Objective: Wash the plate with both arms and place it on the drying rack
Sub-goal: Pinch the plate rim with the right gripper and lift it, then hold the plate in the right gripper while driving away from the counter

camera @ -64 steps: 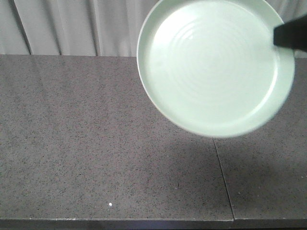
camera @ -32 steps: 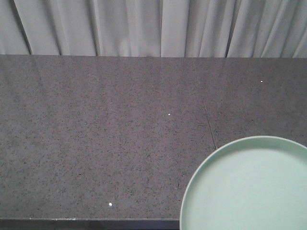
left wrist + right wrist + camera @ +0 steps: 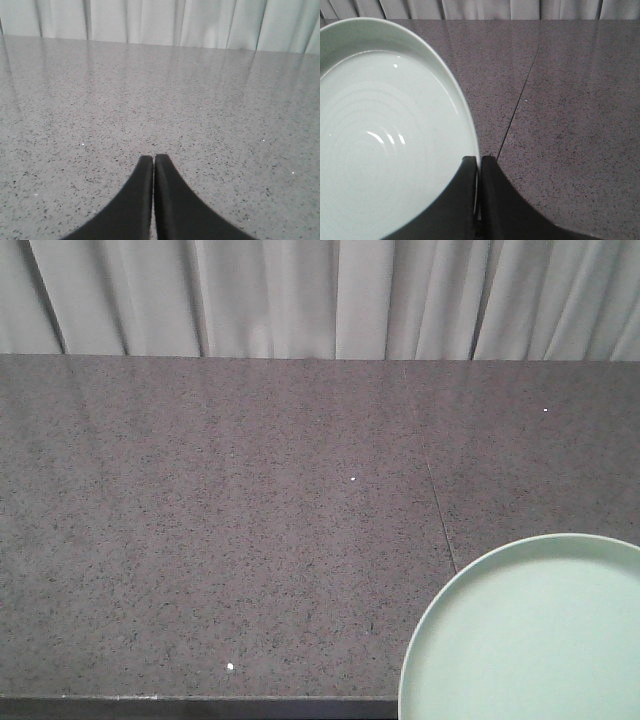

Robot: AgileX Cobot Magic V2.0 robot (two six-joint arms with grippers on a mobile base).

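Observation:
The pale mint-green plate (image 3: 530, 640) fills the bottom right corner of the front view, partly cut off by the frame. In the right wrist view the plate (image 3: 385, 135) takes up the left half, with faint rings at its centre. My right gripper (image 3: 478, 160) is shut on the plate's rim, one finger inside and one outside. My left gripper (image 3: 153, 158) is shut with nothing between its fingers, over bare counter. Neither gripper shows in the front view. The drying rack is out of view.
A speckled grey stone counter (image 3: 200, 540) runs across every view, with a thin seam (image 3: 440, 510) right of centre. Pale pleated curtains (image 3: 300, 295) hang behind its far edge. The counter's near edge (image 3: 200, 702) runs along the bottom.
The plate went from high at the top right, face toward the camera with a dark finger on it, down to the bottom right corner. Since half a second ago it shifted slightly right and down.

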